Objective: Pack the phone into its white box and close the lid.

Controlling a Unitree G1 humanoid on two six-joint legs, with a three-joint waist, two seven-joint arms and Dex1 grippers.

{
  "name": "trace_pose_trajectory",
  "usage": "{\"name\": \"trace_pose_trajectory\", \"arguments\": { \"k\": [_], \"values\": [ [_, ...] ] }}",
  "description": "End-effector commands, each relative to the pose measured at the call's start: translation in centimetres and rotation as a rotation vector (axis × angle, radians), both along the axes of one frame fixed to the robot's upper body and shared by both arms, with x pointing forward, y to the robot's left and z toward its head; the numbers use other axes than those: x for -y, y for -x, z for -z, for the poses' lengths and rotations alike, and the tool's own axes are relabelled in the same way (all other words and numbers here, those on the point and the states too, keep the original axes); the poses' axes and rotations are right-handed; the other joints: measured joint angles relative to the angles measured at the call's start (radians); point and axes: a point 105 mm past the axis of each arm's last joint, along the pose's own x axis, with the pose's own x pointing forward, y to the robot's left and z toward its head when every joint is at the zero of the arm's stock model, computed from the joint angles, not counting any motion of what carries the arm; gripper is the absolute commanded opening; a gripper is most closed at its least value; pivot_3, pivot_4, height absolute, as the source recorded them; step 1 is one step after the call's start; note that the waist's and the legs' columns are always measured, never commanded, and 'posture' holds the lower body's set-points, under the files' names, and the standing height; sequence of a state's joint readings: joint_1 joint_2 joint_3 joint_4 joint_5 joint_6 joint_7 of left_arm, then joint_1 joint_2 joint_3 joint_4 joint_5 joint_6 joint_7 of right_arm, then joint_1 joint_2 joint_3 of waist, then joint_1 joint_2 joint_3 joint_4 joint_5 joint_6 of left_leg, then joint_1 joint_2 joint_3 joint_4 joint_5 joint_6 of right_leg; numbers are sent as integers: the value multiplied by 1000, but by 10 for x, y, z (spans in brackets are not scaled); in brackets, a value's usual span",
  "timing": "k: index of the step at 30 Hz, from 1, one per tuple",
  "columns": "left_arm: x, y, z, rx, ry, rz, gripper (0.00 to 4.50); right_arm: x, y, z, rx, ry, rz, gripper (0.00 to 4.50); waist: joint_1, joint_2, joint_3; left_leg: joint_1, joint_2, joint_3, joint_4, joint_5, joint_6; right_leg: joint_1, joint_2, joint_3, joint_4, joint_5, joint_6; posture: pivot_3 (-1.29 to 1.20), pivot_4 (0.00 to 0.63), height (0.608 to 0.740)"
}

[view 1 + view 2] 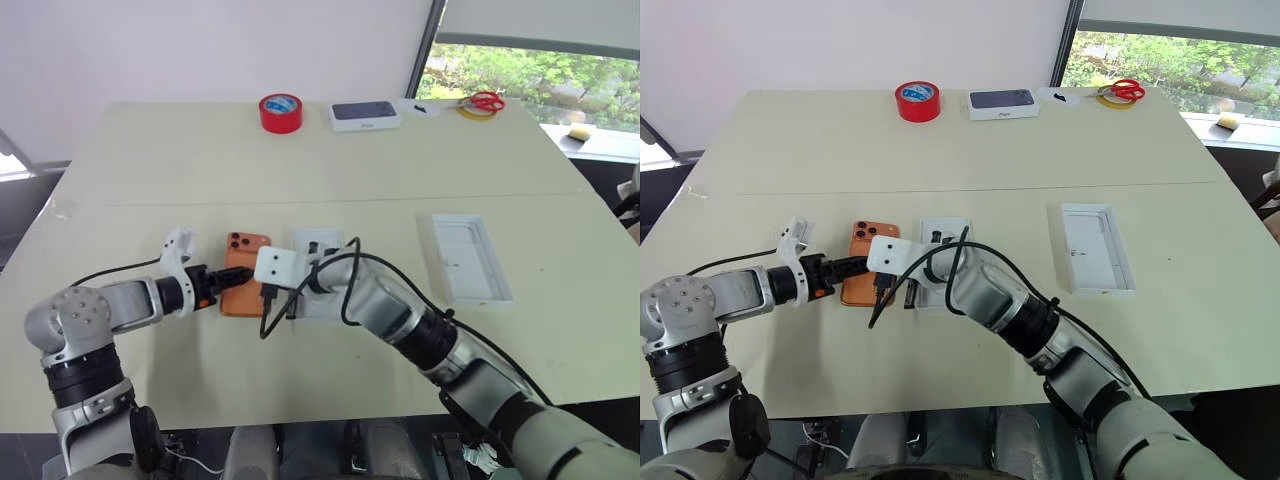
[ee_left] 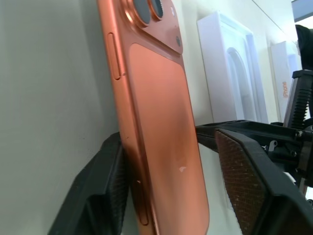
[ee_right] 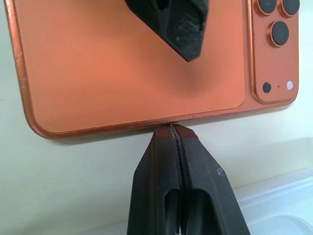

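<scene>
Left gripper [image 1: 222,283] is straddling the near left edge of the phone [image 1: 246,270], one finger under the edge, one above its back, not clamped yet. Right gripper [image 3: 175,131], fingers pressed together, braces the opposite long edge. Phone lies tilted, left edge up, long axis running away toward the red tape [image 1: 281,112], the lid [image 1: 468,257] well off right.

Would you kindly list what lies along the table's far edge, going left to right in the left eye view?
Red tape roll → white box with a dark blue-black top → red-handled scissors.
</scene>
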State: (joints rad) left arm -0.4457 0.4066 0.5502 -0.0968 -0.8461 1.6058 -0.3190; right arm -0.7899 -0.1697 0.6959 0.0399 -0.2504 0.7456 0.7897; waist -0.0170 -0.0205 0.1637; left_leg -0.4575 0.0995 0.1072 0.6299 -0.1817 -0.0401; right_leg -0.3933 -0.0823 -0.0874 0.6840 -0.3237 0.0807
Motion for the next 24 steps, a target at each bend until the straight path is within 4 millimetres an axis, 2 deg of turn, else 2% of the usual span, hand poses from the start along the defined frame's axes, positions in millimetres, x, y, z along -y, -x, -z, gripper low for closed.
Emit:
{"name": "trace_pose_trajectory", "arguments": {
  "k": [1,3,5,10,14,17,19,21,24],
  "values": [
    [-6,-1,-3,0,34,-36,2684,-2,3,-18,36,-61,-22,0,0,0,0,0,0,0,0,0,0,0,0,0,0,0,0,0,150,730],
    [-6,-1,-2,-5,43,-38,2684,0,4,-19,41,-68,-25,0,0,0,0,0,0,0,0,0,0,0,0,0,0,0,0,0,150,730],
    [-4,0,-1,-5,45,-36,2120,2,5,-24,59,-83,-32,0,0,0,0,0,0,0,0,0,0,0,0,0,0,0,0,0,150,730],
    [-4,-1,-2,-3,62,-50,25,3,7,-51,156,-163,-78,0,3,-1,0,0,0,0,0,0,0,0,0,0,0,0,0,0,150,730],
    [-4,0,-3,-3,71,-54,25,12,10,-66,195,-212,-97,0,1,-1,0,1,0,-1,-1,0,0,1,0,0,0,0,0,0,150,730],
    [-4,-4,-13,33,144,-72,25,26,17,-78,230,-257,-116,0,3,-1,0,1,0,-1,-1,0,0,1,0,0,-1,0,0,0,150,730],
    [0,-9,-28,82,237,-77,25,34,20,-84,241,-296,-119,0,5,-2,1,0,0,-1,0,0,0,1,0,0,-1,0,0,0,150,730],
    [8,-14,-38,114,301,-70,25,44,22,-88,241,-324,-108,0,5,-3,2,0,0,-1,0,0,0,1,0,0,-1,0,0,0,150,730],
    [31,-17,-47,129,371,-33,25,67,24,-94,217,-354,-72,0,10,-4,3,-1,0,-2,0,0,0,1,0,0,-1,0,0,0,150,730]
  ]
}}
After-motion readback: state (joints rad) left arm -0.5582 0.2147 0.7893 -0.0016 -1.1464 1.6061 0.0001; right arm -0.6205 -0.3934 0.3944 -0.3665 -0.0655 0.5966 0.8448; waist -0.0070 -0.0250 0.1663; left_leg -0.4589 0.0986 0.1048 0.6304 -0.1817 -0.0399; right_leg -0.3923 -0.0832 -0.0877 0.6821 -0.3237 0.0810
